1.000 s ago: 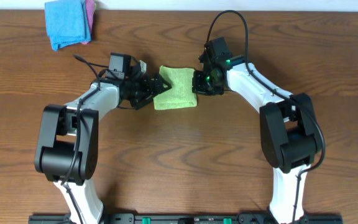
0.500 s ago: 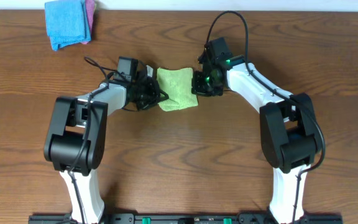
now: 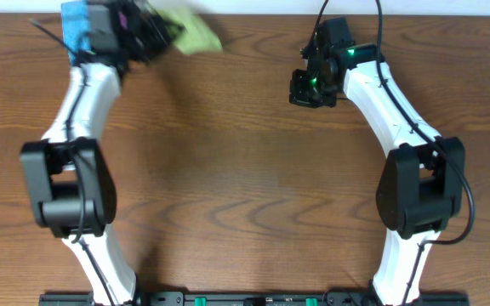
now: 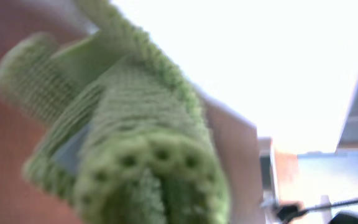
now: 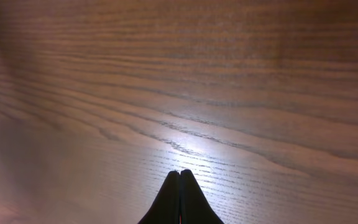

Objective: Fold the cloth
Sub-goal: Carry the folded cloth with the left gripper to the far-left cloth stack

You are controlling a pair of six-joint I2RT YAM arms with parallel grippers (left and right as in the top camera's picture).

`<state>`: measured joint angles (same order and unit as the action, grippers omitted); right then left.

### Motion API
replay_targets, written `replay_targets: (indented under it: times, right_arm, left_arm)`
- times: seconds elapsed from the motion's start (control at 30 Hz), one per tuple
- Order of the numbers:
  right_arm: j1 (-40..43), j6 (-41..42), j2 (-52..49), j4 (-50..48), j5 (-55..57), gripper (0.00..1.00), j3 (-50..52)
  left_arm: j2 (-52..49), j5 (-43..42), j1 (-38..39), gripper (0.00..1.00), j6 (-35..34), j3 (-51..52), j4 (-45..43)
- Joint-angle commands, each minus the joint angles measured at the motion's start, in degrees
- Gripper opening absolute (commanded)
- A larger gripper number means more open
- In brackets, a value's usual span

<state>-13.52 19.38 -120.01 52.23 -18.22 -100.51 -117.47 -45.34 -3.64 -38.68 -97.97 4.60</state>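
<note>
Left gripper (image 3: pixel 167 32) is at the table's (image 3: pixel 228 187) far left edge, clamped on the cloth (image 3: pixel 196 36). The cloth is bunched and blurred, and I can't tell if it touches the wood. Blue cloth (image 3: pixel 75 27) lies partly under that arm. Right gripper (image 5: pixel 180 174) has its fingers pressed together, holding nothing, above the wood.

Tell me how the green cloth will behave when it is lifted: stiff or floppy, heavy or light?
Probably floppy: in the left wrist view the cloth bunches into soft rolls. Likely light, since the left jaws alone seem to carry it. Its textured pile should resist slipping.
</note>
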Motion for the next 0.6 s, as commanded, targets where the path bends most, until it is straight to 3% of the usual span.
replay_targets:
  times: [0.0, 0.27, 0.43, 0.57]
  right_arm:
    - [-0.22, -1.49, 1.09, 0.92, 0.46, 0.01, -0.66]
    - [-0.28, -1.68, 1.09, 0.96, 0.48, 0.01, -0.66]
    - [-0.39, -1.68, 1.09, 1.07, 0.46, 0.01, -0.66]
    - [-0.39, -1.68, 1.09, 2.93, 0.48, 0.01, -0.66]
  left_arm:
    - [2.71, 3.56, -4.61, 0.06, 1.25, -6.36, -0.09]
    - [-2.32, -6.93, -16.61, 0.06, 9.14, -7.10, -0.44]
    - [-8.33, -17.35, -19.98, 0.06, 14.45, -10.25, -1.77]
    - [-13.11, -20.33, -21.27, 0.06, 17.86, -14.88, -1.90]
